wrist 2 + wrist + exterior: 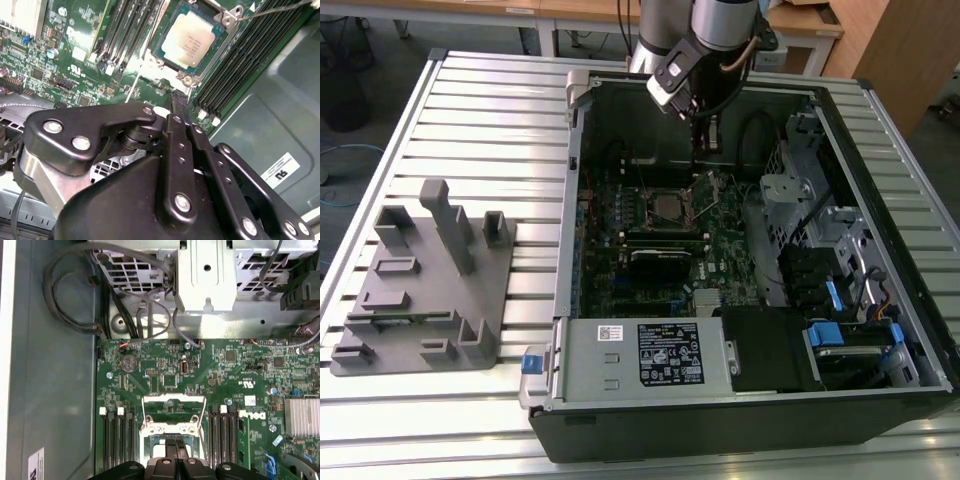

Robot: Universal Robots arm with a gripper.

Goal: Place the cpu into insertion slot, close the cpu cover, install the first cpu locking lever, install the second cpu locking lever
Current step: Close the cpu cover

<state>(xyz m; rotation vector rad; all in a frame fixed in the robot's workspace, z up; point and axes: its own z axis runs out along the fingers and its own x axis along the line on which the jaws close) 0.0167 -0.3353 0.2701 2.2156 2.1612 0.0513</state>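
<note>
Jaws (179, 97): slim, black, closed together with nothing seen between them, tip poised just beside the insertion slot (159, 49). Cpu (192, 40): flat square, pale matt silver, lay seated in that slot. Cpu cover (172, 399): thin bright metal frame, stood raised off the slot. Closing it well likely meant pressing the frame's rim, never the chip, clear of the wire locking lever (272, 10). Surround: green circuit board (225, 370), ribbed black memory slots (222, 425).

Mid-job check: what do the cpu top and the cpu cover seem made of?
The cpu: likely metal on top, pale silver with a soft matte sheen and faint print. The cpu cover: probably thin stamped steel, bare silver-grey, catching light along its narrow frame.
</note>
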